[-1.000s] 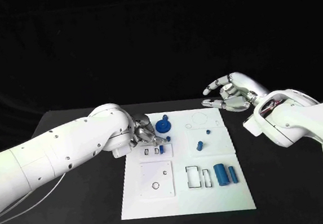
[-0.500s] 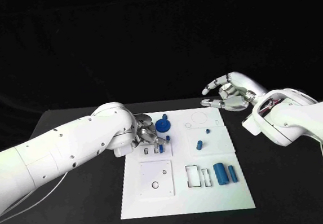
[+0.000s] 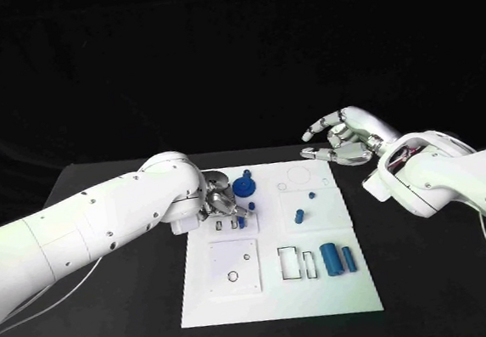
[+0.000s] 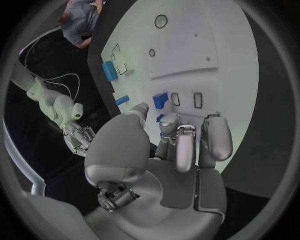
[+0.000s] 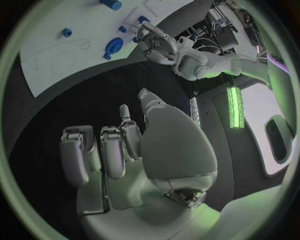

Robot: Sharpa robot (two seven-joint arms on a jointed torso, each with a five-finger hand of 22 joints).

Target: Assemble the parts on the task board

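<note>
From the head view you had the white rectangular task board (image 3: 275,249) in the middle of the black table (image 3: 118,324). Your left hand (image 3: 222,206) sat low over the board's upper left part, fingers drawn together around a small blue part (image 3: 242,220) by the little slots; whether it truly gripped that part I cannot tell. A round blue gear-like part (image 3: 246,189) lay just beside it, a small blue peg (image 3: 301,217) near the board's middle, and two blue cylinders (image 3: 340,260) near its lower right. Your right hand (image 3: 344,140) hung off the board's upper right corner, fingers curled, holding nothing.

In the left wrist view, your fingertips (image 4: 169,124) touched a small blue piece at the board.

In the right wrist view, your right hand (image 5: 134,145) was loose and empty above the table.
</note>
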